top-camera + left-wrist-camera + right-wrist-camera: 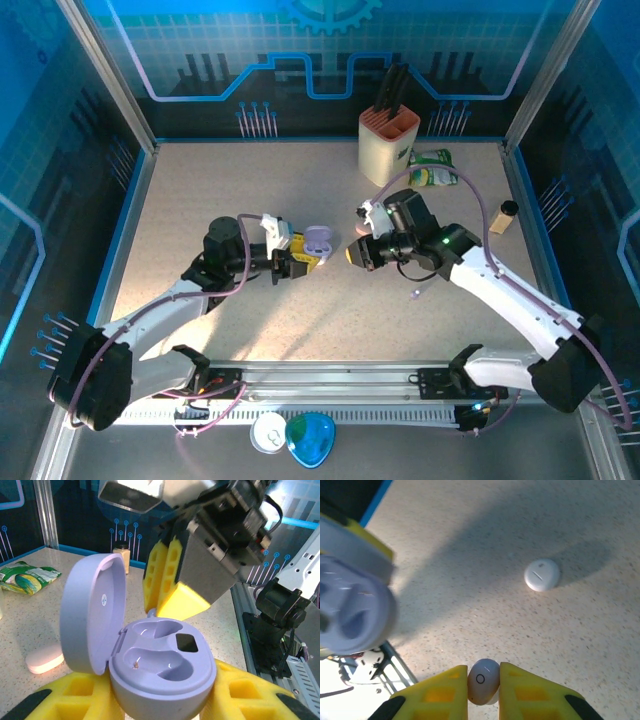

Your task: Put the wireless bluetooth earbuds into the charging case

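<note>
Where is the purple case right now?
The lilac case sits open in the left gripper's grip, mid-table in the top view, just left of the right gripper pinching an earbud.

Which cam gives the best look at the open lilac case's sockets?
Left wrist: the lilac case sits close, lid up, both sockets visible and empty. Top external shows it small, in the left gripper. Right wrist catches it blurred at the left edge.
</note>
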Tool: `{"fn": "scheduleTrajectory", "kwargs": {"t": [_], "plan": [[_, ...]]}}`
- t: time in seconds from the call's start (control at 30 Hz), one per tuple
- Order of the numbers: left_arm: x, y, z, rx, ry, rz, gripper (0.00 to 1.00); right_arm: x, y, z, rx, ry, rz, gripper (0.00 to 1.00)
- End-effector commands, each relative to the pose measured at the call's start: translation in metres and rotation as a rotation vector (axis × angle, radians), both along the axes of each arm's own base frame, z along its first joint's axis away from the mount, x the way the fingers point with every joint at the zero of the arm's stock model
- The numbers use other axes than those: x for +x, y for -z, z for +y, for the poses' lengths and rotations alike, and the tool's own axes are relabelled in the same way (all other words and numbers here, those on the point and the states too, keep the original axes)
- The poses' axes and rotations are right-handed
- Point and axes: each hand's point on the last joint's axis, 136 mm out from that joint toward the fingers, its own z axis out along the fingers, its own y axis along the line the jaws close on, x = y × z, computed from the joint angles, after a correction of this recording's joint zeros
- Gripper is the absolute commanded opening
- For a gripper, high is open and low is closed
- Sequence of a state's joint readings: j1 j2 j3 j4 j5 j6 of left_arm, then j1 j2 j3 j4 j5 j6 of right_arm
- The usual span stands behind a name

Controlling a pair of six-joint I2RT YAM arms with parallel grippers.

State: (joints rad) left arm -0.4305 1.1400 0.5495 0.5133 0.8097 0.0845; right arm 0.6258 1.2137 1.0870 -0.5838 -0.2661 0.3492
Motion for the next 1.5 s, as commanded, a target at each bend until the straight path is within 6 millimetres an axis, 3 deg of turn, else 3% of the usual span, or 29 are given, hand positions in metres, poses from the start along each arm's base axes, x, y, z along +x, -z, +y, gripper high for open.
{"fn": "scheduleTrajectory", "kwargs": {"t": [0.0, 0.2, 0.37, 0.73, 1.23, 1.47], "plan": [[-0.004, -0.015, -0.005, -0.017, 0.047, -0.046, 0.25, -0.01, -0.041, 0.012, 0.108, -0.129, -0.094, 0.19], [-0.008, -0.014, -0.008, -0.014, 0.08, -0.025, 0.25, -0.028, -0.066, 0.028, 0.213, -0.268, -0.148, 0.19], [-0.015, -0.015, -0.01, -0.012, 0.122, -0.019, 0.25, -0.03, -0.076, 0.041, 0.224, -0.327, -0.185, 0.19], [-0.023, -0.018, -0.009, -0.01, 0.148, -0.017, 0.25, -0.024, -0.072, 0.055, 0.202, -0.355, -0.197, 0.19], [-0.021, -0.024, -0.009, -0.026, 0.131, -0.013, 0.26, -0.022, -0.039, 0.053, 0.13, -0.359, -0.139, 0.19], [-0.021, -0.024, -0.008, -0.024, 0.126, -0.013, 0.26, -0.023, -0.034, 0.052, 0.107, -0.372, -0.134, 0.2]]}}
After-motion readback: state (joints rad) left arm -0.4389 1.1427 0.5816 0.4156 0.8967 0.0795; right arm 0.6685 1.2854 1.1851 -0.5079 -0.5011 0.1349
